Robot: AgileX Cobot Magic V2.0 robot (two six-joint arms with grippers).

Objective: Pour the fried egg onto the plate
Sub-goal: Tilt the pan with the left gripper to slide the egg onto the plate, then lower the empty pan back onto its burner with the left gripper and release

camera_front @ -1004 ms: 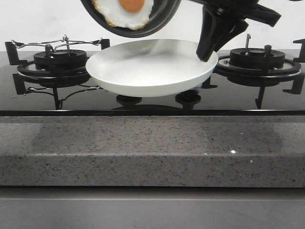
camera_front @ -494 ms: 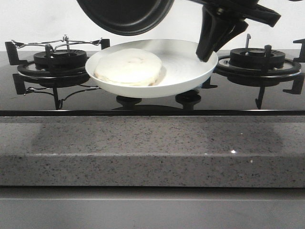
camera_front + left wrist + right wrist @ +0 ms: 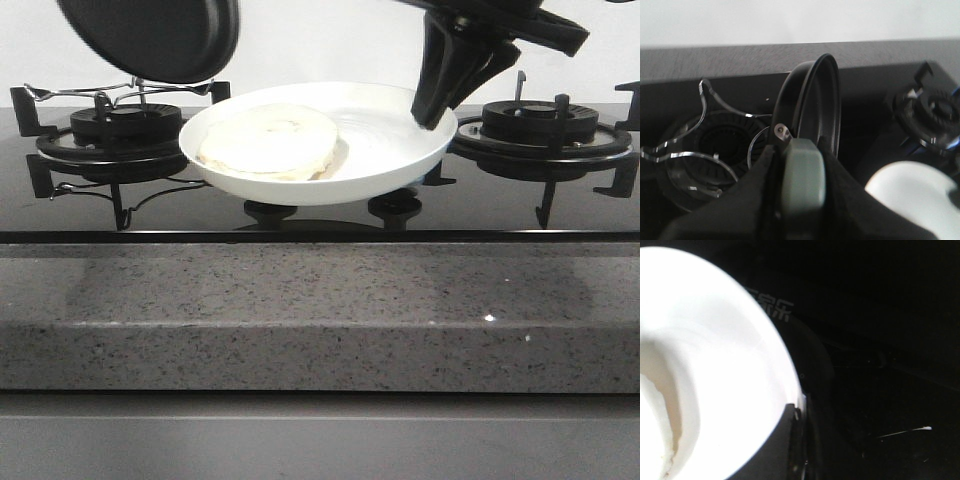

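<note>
One fried egg [image 3: 268, 141] pale-side up in plate [image 3: 385, 150]; your right gripper [image 3: 432, 112] pinches rim, left gripper [image 3: 799, 200] clamps pan [image 3: 150, 38] handle.

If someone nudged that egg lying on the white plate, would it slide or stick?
The fried egg would probably slide: it lies flat, pale side up, on the smooth, glossy plate. Its even disc shape suggests it is fairly stiff. The raised rim would likely stop it.

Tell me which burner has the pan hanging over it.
The left burner: the black pan hangs tilted above it. The right burner has no pan above it.
</note>
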